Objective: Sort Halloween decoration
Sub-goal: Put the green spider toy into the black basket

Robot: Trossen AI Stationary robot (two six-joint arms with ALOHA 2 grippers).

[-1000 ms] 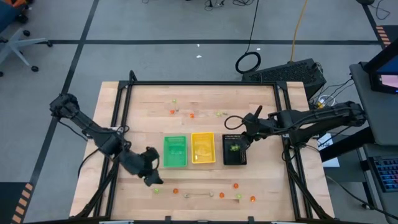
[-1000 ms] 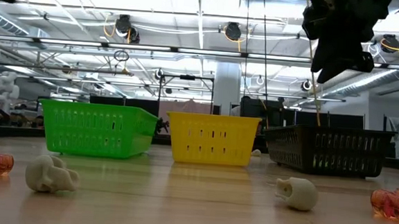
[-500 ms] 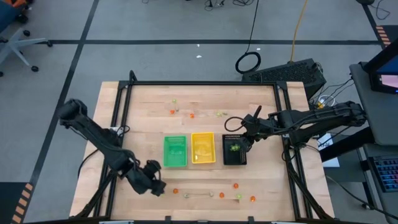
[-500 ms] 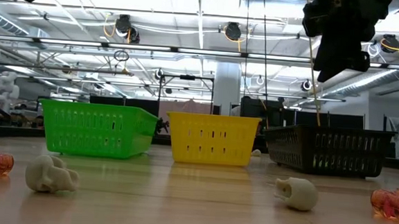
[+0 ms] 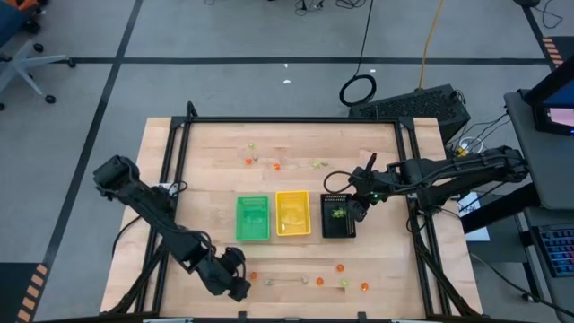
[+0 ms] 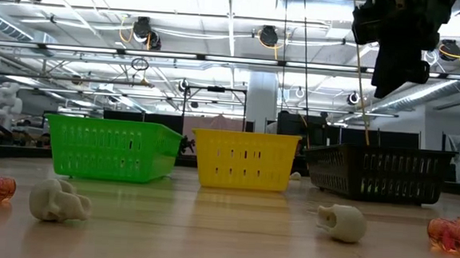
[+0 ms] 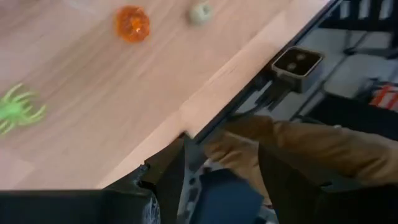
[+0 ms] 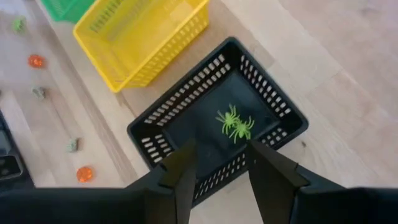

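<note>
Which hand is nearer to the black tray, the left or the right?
The right. The right hand hangs just above the black tray, over its right edge. The left hand is at the table's near edge, on the near side of the green tray.

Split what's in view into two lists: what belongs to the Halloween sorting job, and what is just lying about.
Job:
- green plastic spiders in the black slotted tray
- orange translucent pumpkin
- loose green spider
- pale whitish skulls
- green slotted tray
- yellow slotted tray

Lying about:
- coiled black cable on the floor
- grey office chair
</note>
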